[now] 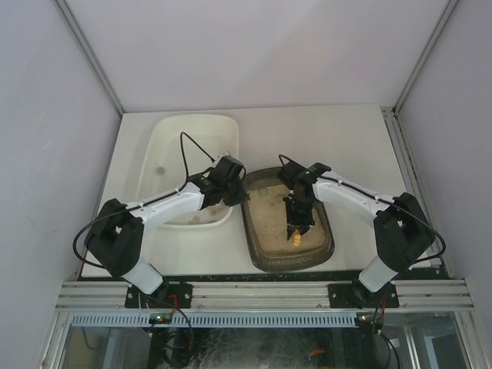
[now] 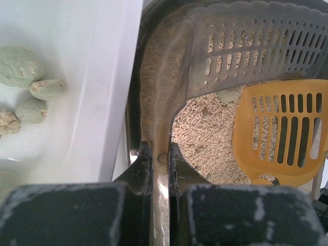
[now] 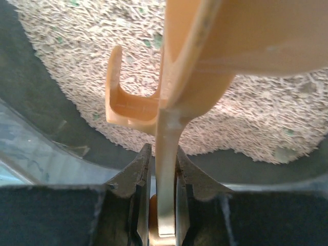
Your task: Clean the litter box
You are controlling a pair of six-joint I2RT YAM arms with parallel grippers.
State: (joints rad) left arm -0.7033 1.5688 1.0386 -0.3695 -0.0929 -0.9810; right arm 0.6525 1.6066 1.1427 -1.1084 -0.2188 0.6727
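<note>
One litter box (image 1: 292,264), one tub (image 1: 165,138), two scoops (image 2: 245,143), maybe four clumps (image 2: 20,66)

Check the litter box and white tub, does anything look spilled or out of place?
Nothing stands out. The litter lies inside the litter box, greenish clumps sit in the white tub, the left gripper holds a grey scoop and the right gripper an orange scoop.
</note>
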